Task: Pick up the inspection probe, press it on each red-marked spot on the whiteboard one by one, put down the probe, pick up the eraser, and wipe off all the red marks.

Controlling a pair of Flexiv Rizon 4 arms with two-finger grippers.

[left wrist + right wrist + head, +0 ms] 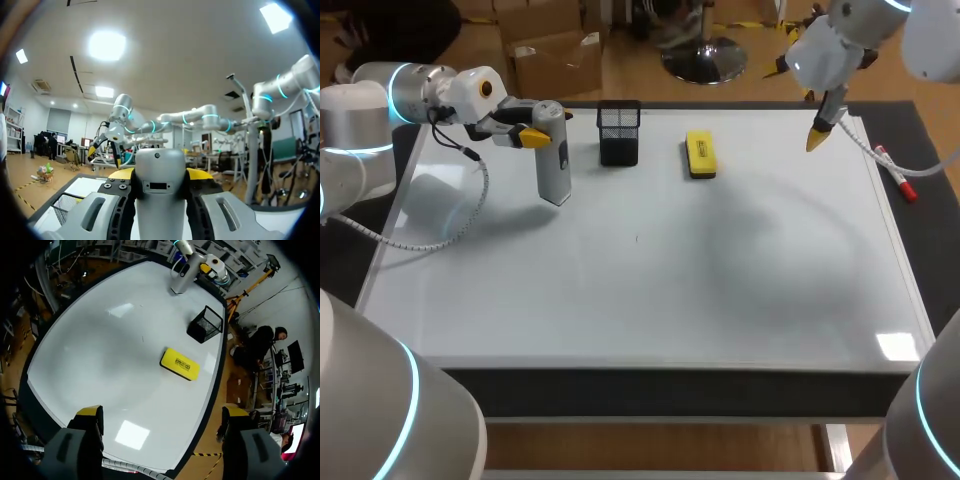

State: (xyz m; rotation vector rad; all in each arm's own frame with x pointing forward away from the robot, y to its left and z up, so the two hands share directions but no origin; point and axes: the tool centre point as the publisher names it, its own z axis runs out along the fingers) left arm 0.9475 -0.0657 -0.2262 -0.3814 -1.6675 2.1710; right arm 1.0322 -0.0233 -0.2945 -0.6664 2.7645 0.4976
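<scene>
Clamped probe (553, 155) in left jaws near whiteboard's (650, 290) far-left corner.
Held right jaws wide open over far-right corner, apart from eraser (700, 155).

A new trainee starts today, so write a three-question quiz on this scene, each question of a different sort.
1. True or false: the left jaws are shut on the grey probe, holding it upright over the whiteboard.
2. In the head view, what lies on the board between the black mesh basket and the right jaws? A) the yellow eraser B) the red marker C) the grey probe
3. Fill in: the right jaws stand ____ and hold nothing.

Key: 1 true; 2 A; 3 open.
</scene>
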